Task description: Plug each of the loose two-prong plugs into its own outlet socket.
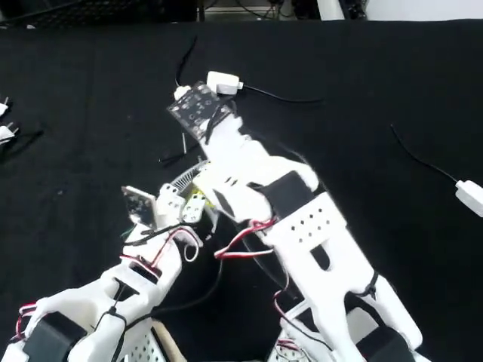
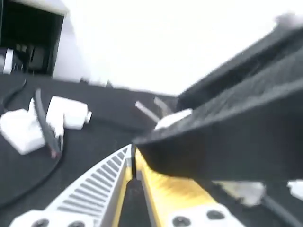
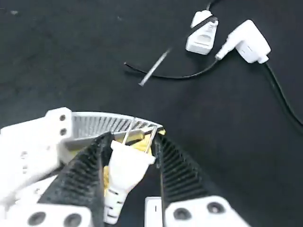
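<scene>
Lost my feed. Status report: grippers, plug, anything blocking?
Right gripper shut on white plug, prongs forward. Left gripper crowding the prongs. Plug not yet in a socket.

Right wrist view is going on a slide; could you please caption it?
Right gripper holds a white two-prong plug over the black table, two corded white connectors lying beyond.

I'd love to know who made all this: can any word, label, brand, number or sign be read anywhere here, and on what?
None: no text can be read.
White plug held in the right tool: plain, no print shows.
Two white cable ends on the black table: no markings show.
Left wrist view: too blurred to tell.
</scene>
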Motion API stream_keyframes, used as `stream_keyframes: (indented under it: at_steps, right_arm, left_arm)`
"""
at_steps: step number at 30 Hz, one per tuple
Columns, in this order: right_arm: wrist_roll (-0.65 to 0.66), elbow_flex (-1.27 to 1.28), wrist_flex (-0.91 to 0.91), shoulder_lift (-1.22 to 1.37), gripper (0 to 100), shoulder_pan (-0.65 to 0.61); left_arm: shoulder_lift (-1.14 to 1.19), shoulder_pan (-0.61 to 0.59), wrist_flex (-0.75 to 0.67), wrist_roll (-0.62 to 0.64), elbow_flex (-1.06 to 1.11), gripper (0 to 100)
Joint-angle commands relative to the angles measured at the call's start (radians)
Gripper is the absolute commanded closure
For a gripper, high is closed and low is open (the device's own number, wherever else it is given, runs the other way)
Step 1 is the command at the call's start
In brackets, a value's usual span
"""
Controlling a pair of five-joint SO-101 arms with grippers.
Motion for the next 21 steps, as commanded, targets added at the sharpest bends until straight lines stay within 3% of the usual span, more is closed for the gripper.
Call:
stream_keyframes:
  at_steps: [1, 7, 12, 21]
  right_arm:
    - [-0.011, -0.007, 0.002, -0.028, 98.6, 0.044]
    - [-0.008, 0.035, -0.003, -0.131, 98.6, 0.012]
    - [0.06, 0.077, 0.002, -0.24, 98.6, -0.051]
    - [0.063, 0.077, 0.014, -0.255, 98.6, -0.051]
  left_arm:
    - [-0.009, -0.005, -0.127, 0.0, 0.016, 97]
    - [-0.018, 0.004, -0.143, 0.002, 0.016, 97]
    - [-0.008, 0.097, -0.137, 0.0, 0.016, 97]
    - [-0.008, 0.102, -0.14, -0.002, 0.016, 97]
